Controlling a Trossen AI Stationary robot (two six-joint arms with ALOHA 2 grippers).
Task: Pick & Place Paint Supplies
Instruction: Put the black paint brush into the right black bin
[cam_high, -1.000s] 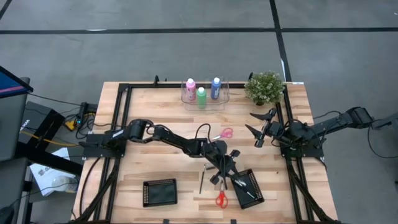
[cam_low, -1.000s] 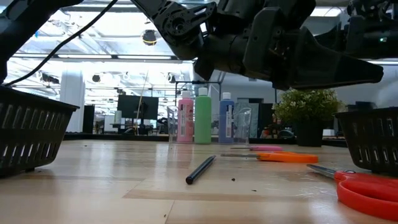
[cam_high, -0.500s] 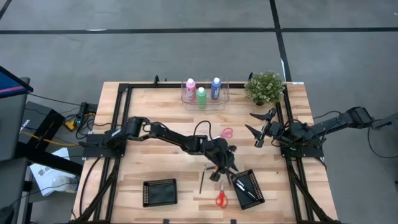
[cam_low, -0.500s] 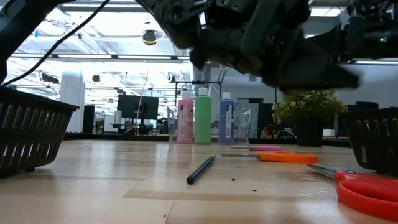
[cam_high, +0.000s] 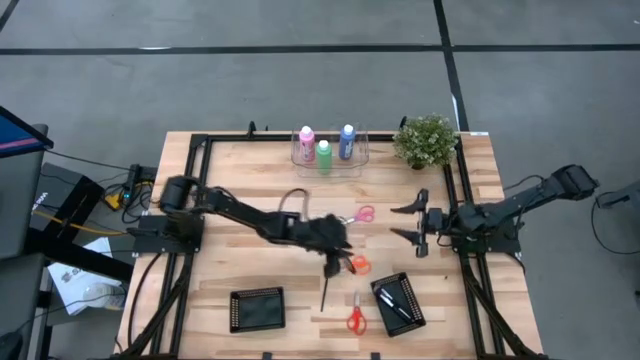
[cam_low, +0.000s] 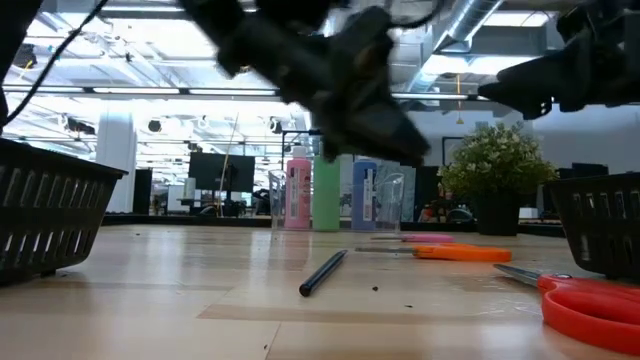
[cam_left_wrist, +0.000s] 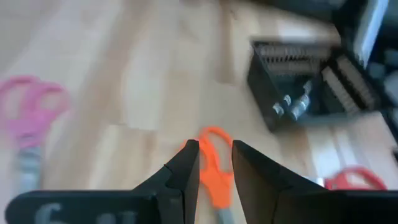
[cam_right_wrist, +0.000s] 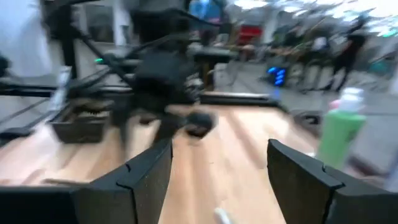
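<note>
Now left gripper pulled back from right basket to tabletop centre, fingers nearly together, empty; brush likely next; right gripper fingers spread, moving.

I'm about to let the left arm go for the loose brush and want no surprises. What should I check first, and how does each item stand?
1. Thin dark brush lies free on the wooden table: ok.
2. Left gripper empty, fingers slightly apart: ok.
3. Orange-handled scissors clear of the left gripper: not ok, right beneath.
4. Right gripper open, away from brush: ok.
5. Black basket unobstructed: cannot tell; items inside.
</note>
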